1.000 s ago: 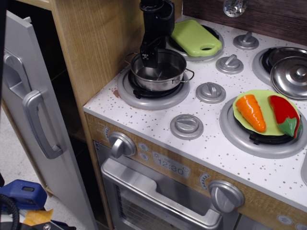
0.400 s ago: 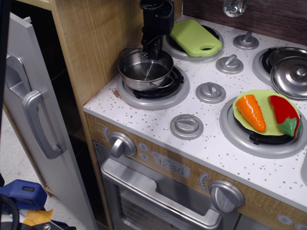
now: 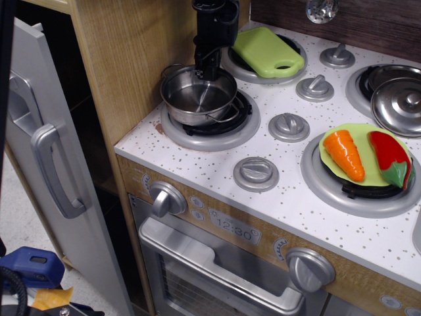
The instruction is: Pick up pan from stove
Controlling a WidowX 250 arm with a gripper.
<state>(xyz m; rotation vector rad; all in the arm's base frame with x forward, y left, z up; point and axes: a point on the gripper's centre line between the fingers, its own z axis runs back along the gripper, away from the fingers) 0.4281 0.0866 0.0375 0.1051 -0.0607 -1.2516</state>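
The pan (image 3: 194, 99), a small shiny steel pot with thin wire loop handles, rests tilted on the front left burner (image 3: 220, 131) of the stove (image 3: 289, 181), shifted toward the burner's left side. My black gripper (image 3: 208, 68) comes down from above and is shut on the pan's far rim. The pan is empty inside. The fingertips are partly hidden by the rim.
A wooden cabinet wall (image 3: 125, 59) stands close to the pan's left. A green cutting board (image 3: 268, 51) lies on the back burner behind the gripper. A steel lid (image 3: 401, 105) sits at the right. A green plate (image 3: 366, 172) holds a carrot (image 3: 344, 153) and a red pepper (image 3: 389, 158).
The pan sat flat on the burner a second ago. It has since been tilted and tugged left as the gripper closed; between 0.4 s ago and now it barely moved.
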